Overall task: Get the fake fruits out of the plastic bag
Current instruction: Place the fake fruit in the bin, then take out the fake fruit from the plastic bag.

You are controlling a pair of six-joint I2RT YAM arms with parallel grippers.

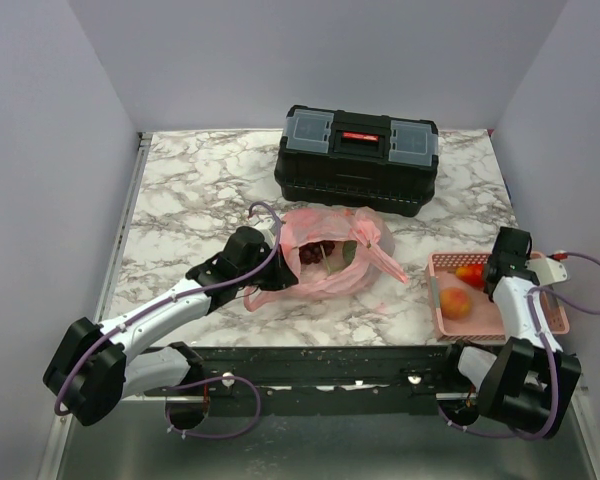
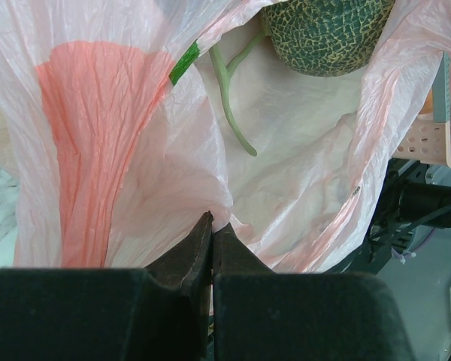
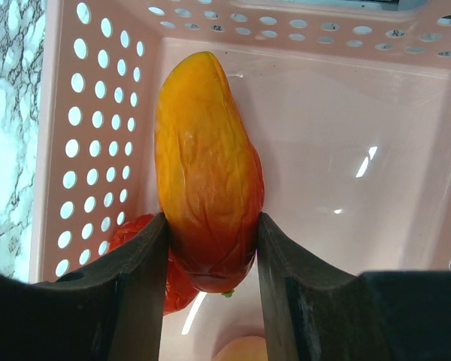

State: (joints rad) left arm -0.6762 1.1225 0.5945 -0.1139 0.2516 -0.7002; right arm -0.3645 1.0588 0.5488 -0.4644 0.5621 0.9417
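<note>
Pink crinkled film of the plastic bag (image 1: 332, 268) pinched at its near-left edge by the left claw (image 2: 212, 232), jaws pressed fully together on the fold. Lies mid-bench (image 1: 180, 200), just near of a black toolbox (image 1: 358, 160). Holds a dark grape bunch (image 1: 313, 255) and a green netted melon (image 2: 327, 34) with a pale stem. Farther right, well apart from the bag: pink basket (image 3: 98, 113) at the near edge. Right claw (image 3: 212, 226) opening around an orange-yellow fruit (image 3: 207, 150) over the basket floor. Red fruit (image 3: 131, 235) touching it lower left; round orange fruit (image 1: 457, 303) nearby.
</note>
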